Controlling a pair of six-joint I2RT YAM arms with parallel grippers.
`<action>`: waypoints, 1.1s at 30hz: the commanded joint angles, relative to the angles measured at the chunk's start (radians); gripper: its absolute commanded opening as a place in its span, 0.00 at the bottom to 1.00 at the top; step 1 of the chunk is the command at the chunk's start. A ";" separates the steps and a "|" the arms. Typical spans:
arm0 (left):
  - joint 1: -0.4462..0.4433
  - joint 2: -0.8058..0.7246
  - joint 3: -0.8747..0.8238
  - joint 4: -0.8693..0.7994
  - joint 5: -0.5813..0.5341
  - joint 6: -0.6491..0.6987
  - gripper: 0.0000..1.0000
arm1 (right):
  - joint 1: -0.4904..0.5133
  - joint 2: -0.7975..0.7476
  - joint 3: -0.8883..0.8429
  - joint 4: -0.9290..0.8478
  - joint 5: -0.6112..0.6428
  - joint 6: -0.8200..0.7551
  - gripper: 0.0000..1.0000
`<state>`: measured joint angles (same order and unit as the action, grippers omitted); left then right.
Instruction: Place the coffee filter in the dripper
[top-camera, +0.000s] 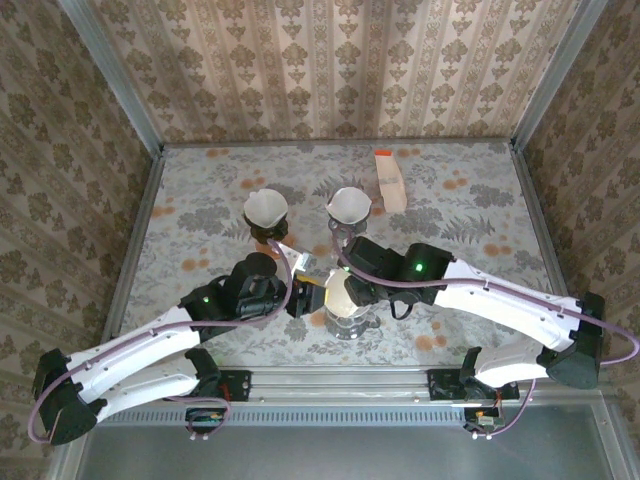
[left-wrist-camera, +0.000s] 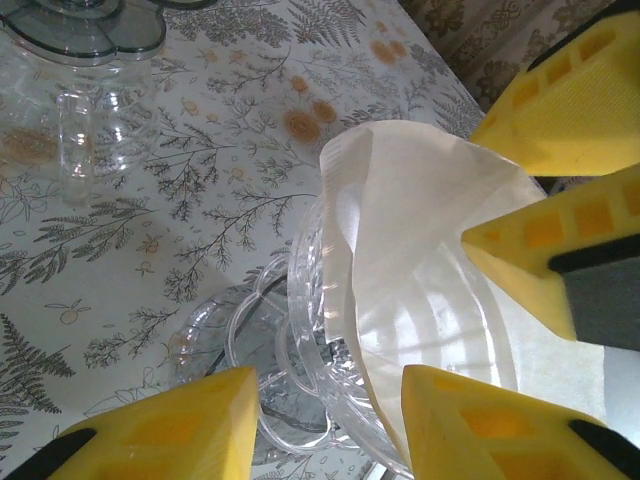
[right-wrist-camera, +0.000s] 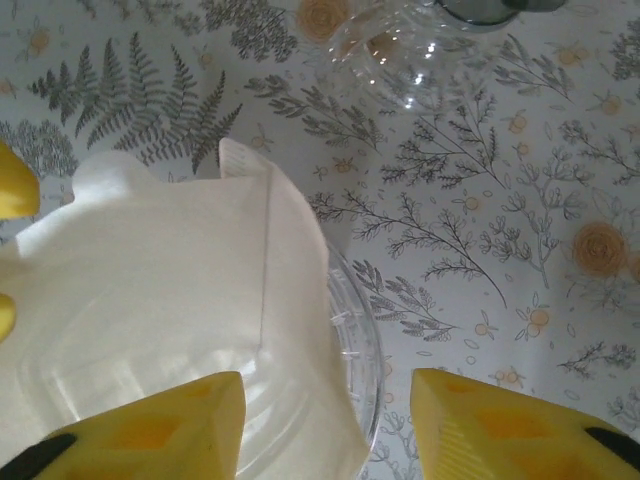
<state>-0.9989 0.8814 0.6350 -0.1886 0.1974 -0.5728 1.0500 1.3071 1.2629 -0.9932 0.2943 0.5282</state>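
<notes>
The clear glass dripper (top-camera: 350, 325) stands on the floral table near the front middle, with the white paper coffee filter (top-camera: 340, 295) sitting opened inside it. In the left wrist view the filter (left-wrist-camera: 420, 240) lines the dripper's (left-wrist-camera: 310, 300) bowl. My left gripper (left-wrist-camera: 325, 400) is open and straddles the near rim, one finger outside by the handle ring, one over the filter. My right gripper (right-wrist-camera: 328, 390) is open, with the filter (right-wrist-camera: 150, 270) edge and dripper rim (right-wrist-camera: 360, 340) between its fingers; nothing is gripped. From above, both grippers (top-camera: 305, 300) (top-camera: 352, 288) meet over the dripper.
Two more drippers with filters (top-camera: 266, 208) (top-camera: 348, 205) stand behind on stands, the left one dark brown, the right one clear. A white pack with an orange end (top-camera: 389, 180) lies at the back. A clear stand (left-wrist-camera: 90, 130) is close by. A metal frame (top-camera: 135, 230) and patterned walls edge the table.
</notes>
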 joint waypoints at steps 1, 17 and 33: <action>0.006 -0.005 -0.009 0.000 0.000 -0.005 0.44 | -0.001 -0.023 0.033 -0.005 0.043 -0.016 0.58; 0.004 -0.007 -0.003 0.015 0.002 -0.005 0.48 | -0.064 0.069 -0.055 0.109 -0.118 -0.002 0.64; -0.002 0.013 -0.006 0.044 0.008 -0.016 0.50 | -0.093 0.118 -0.156 0.184 -0.175 0.019 0.61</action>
<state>-1.0000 0.8909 0.6350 -0.1719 0.1978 -0.5766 0.9634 1.4158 1.1313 -0.8333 0.1432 0.5285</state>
